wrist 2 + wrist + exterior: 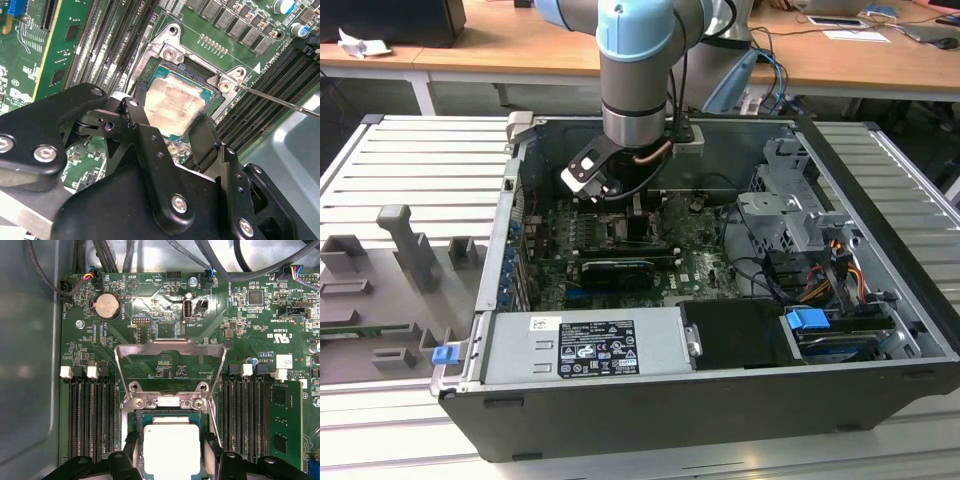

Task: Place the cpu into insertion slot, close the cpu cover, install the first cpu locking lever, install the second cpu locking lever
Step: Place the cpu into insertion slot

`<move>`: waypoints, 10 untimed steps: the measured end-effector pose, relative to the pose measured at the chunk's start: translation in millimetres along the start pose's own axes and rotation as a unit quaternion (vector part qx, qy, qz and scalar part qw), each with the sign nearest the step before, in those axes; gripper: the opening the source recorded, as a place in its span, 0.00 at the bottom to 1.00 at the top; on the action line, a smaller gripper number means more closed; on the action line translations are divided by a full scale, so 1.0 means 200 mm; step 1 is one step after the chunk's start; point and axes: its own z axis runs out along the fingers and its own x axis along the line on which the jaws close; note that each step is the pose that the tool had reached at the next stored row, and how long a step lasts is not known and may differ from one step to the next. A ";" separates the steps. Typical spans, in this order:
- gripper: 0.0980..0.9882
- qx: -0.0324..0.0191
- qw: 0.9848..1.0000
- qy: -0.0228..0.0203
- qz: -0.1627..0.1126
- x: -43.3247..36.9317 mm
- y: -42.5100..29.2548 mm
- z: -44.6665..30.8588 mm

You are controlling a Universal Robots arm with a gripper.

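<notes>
Second wrist view puts us right over the action: the tool [170,114] is wide open, its two black fingers [202,135] set at opposite edges of the cpu [172,107]. The chip lies in the insertion slot [200,76], flat as far as I can judge. It looks light, thin and stiff, with a smooth metal face that offers little grip, so the edges are the place to hold it, and that's where the tool has its fingers. I'd call it fragile too: any tilt or sideways drag in the slot could hurt the contacts beneath. Around the slot it's crowded. In the first wrist view the cpu cover [170,343] stands flipped open just beyond the slot's hinge side, clear of the chip. Long black memory slots [92,420] run close on both flanks of the slot, leaving the fingers little room to spread. A thin metal rod [280,102] slants away from one corner of the slot, near one finger. Exterior view shows the arm [635,60] reaching down into the open computer case [720,410] on the ribbed counter [410,160].
</notes>
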 end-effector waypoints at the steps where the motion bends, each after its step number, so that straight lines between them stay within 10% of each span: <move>1: 0.58 0.000 1.000 0.001 0.000 0.003 0.000 0.001; 10: 0.58 0.000 1.000 0.005 0.001 0.007 0.001 -0.016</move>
